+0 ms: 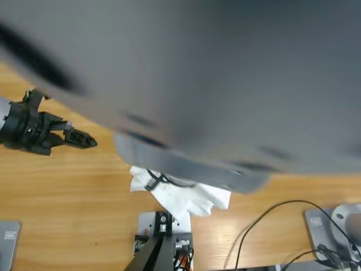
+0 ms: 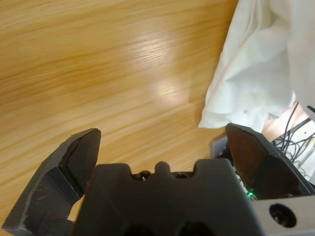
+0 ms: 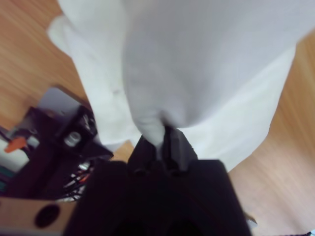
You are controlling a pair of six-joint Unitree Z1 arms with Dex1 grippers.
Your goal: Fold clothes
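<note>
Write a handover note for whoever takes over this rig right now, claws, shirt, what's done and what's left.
Left claw: open, empty, over bare table beside the shirt's edge.
Right claw: shut on a pinch of the white T-shirt, cloth draping away from it.
High view: a big blurred arm hides most of the table; only a crumpled bit of shirt shows near the front edge.
Done: no neat fold visible.
Left: spread and fold the shirt.

The desk (image 2: 98, 73) was smooth, varnished wood with a soft sheen. The T-shirt (image 3: 206, 64) was thin, matt white cloth. The left pincer (image 2: 162, 147) looked like scuffed, dull black plastic.
</note>
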